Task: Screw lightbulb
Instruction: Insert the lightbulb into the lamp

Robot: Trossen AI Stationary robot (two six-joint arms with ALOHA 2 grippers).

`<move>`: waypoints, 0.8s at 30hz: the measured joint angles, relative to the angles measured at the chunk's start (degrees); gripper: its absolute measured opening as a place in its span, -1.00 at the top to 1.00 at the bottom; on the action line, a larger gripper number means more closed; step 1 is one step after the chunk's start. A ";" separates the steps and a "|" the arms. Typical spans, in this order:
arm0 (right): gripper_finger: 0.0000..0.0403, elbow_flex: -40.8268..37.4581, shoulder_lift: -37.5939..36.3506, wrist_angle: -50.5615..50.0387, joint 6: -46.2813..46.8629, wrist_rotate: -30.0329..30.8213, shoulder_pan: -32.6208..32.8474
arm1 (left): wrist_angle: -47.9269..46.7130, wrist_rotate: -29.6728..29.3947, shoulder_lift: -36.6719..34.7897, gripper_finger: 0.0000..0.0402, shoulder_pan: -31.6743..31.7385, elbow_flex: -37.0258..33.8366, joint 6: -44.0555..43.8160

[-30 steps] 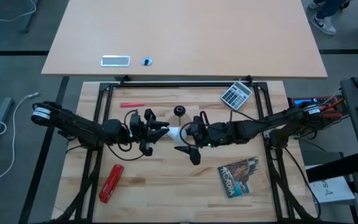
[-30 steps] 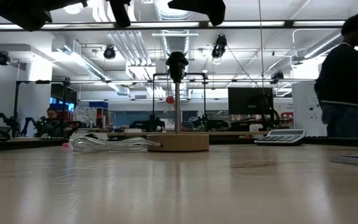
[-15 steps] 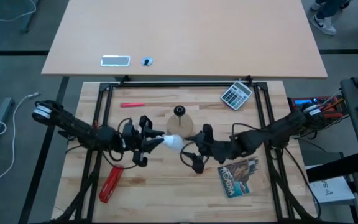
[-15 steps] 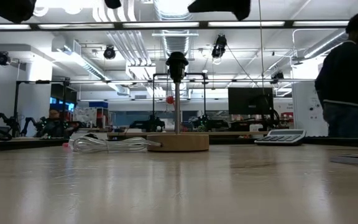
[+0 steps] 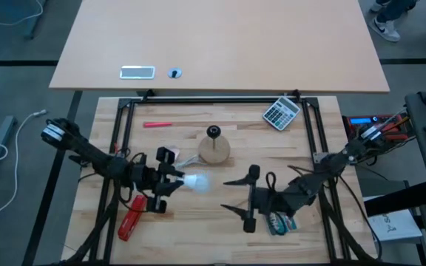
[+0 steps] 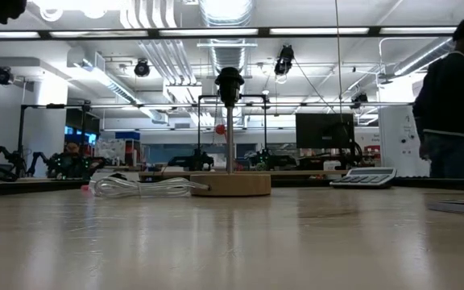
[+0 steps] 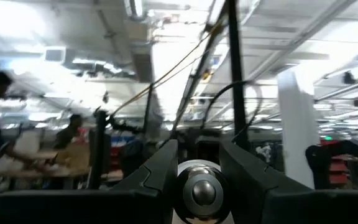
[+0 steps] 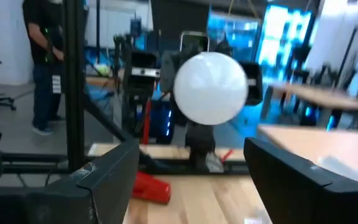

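The lightbulb (image 5: 196, 182) is a white round head on a narrow base, held up off the table by my left gripper (image 5: 176, 182), which is shut on it at the near left of the wooden disc (image 5: 214, 154) with its black upright socket (image 5: 213, 133). In the right wrist view the white head (image 8: 211, 87) faces my right gripper (image 8: 190, 158). My right gripper (image 5: 229, 196) is open and holds nothing, a short way to the bulb's right, nearer the table's front edge. In the low view the socket stand (image 6: 229, 89) shows. My left gripper pinches the bulb's narrow base end (image 7: 199, 186) between its two fingers (image 7: 157, 177). The silvery end faces back along the fingers. The fingers come from the table's left, slanting upward. The white head (image 5: 198, 182) sticks out past the fingertips toward the right, clear of the table.
A calculator (image 5: 282, 112) lies at the far right, a red pen (image 5: 156, 124) at the far left, a red object (image 5: 132, 216) near left. A booklet (image 5: 283, 220) lies under my right arm. A see-through coiled cord lies beside the disc. A person (image 6: 453, 105) stands beyond the table.
My left gripper has carried the bulb toward the table's near edge, away from the socket stand, rolling somewhat. My right gripper, open throughout, has drawn back from the bulb toward the near right and turned.
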 joint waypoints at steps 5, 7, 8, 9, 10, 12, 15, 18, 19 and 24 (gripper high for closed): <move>-0.43 -3.04 3.20 12.76 -6.43 -1.37 -0.02 | 1.27 4.53 1.78 0.52 -0.02 0.00 2.11; -0.46 -2.66 5.08 15.00 -8.46 -1.33 -0.02 | 2.46 5.43 2.87 0.52 -0.02 0.02 3.40; -0.48 -2.15 6.00 15.68 -9.71 -1.39 -0.02 | 3.30 6.60 3.53 0.52 0.00 0.02 3.83; -0.50 -1.46 6.84 15.83 -10.81 -1.39 -0.02 | 4.59 8.04 4.30 0.52 0.03 0.02 4.16; -0.52 -0.60 7.68 15.85 -11.83 -1.37 -0.02 | 6.13 9.16 5.10 0.52 0.00 0.02 4.46; -0.56 1.25 9.12 16.09 -13.16 -1.30 -0.02 | 8.71 10.42 6.49 0.51 -0.02 0.02 4.84; -0.62 4.01 11.13 16.02 -14.44 -1.07 -0.02 | 9.12 10.86 7.86 0.52 0.00 0.17 5.04; -0.67 6.23 12.49 15.27 -14.61 -1.03 -0.02 | 9.09 11.54 9.40 0.51 0.02 1.12 5.36; -0.68 6.71 12.80 15.29 -14.64 -0.79 -0.07 | 8.99 11.72 9.66 0.51 0.00 1.50 5.76; -0.68 8.38 13.80 15.30 -14.69 -0.61 -0.15 | 9.03 12.21 11.25 0.51 0.00 3.63 6.20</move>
